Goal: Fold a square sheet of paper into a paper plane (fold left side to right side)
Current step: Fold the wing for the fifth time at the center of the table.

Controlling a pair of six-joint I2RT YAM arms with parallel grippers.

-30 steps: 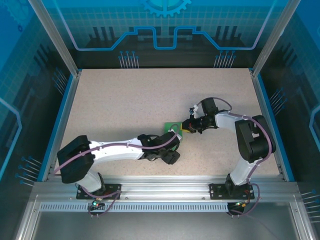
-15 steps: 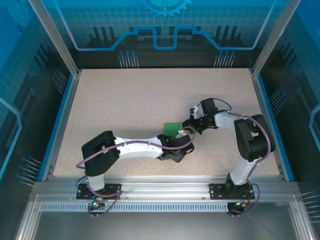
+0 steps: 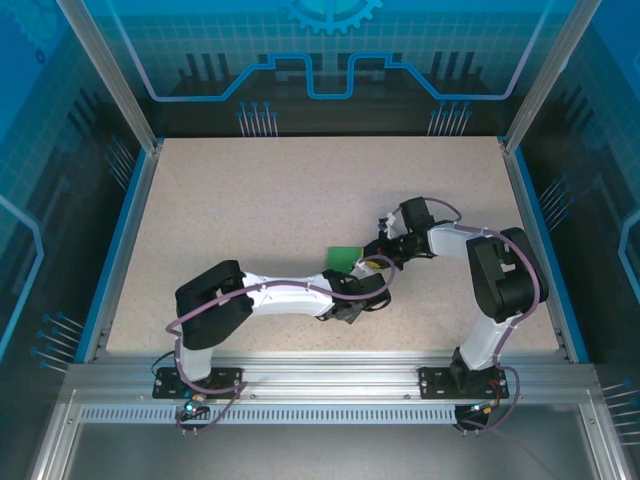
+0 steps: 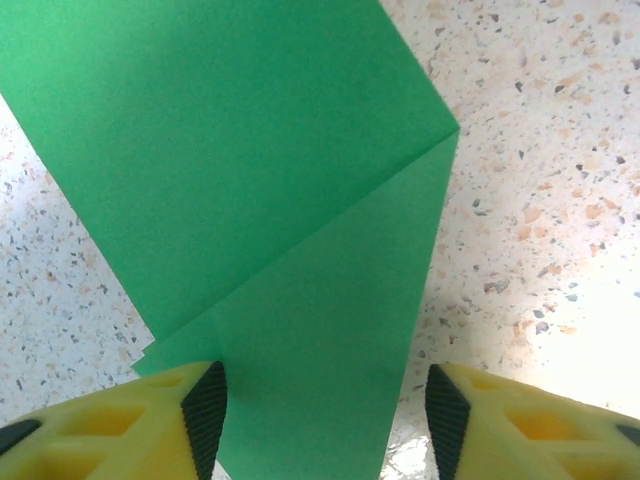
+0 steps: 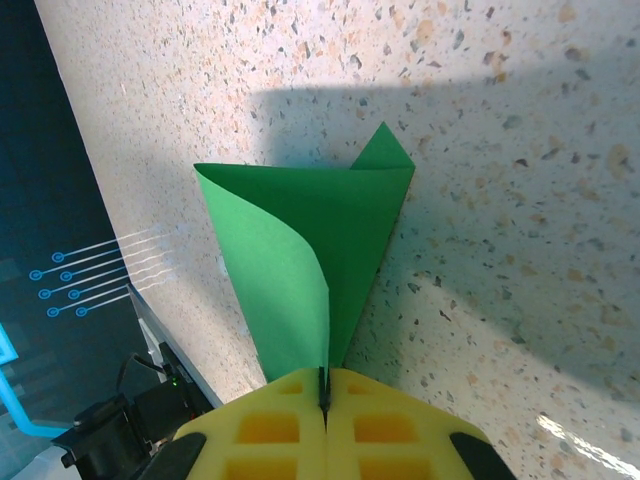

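The square sheet of paper (image 3: 344, 257), folded over near the middle of the table (image 3: 250, 200), tapers lengthwise toward the right gripper (image 5: 325, 385), which pinches it; the left gripper (image 4: 320, 410) straddles it, jaws apart.

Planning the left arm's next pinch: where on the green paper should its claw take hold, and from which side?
Probably the narrow flap of the square sheet of paper that runs between the open jaws of the left claw, approached from that near end. The right claw is shut on another edge, where a layer curls up, so this flap is free.
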